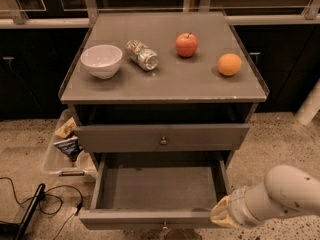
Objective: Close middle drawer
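**Middle drawer** (pixel 159 188): pulled well out of the cabinet, with its front nearest the camera. It appears to be grey painted wood, with a plain flat front and a shallow box with square corners. Nothing shows inside it. A small round metal knob (pixel 163 227) sits at the centre of the front, at the lower edge of the view.

**Handling, as judged:** stiff, and light while unloaded. The flat matt front gives a broad face to push on. Pressing near the knob should keep the drawer square, while a push at one corner may make it bind.

**Gripper** (pixel 222 215): beside the drawer's front corner on the right of the view. Contact is uncertain, but the jaws are together.

**Above the drawer:** a second grey drawer front (pixel 120 136), nearly shut. Over that is the counter (pixel 165 86), a smooth grey slab. It carries a glossy white bowl (pixel 101 60), a metal can (pixel 142 54) lying on its side, a red apple (pixel 186 44) and an orange (pixel 229 64).

**Left of the drawer:** a clear plastic bin (pixel 56 159) on the speckled floor.
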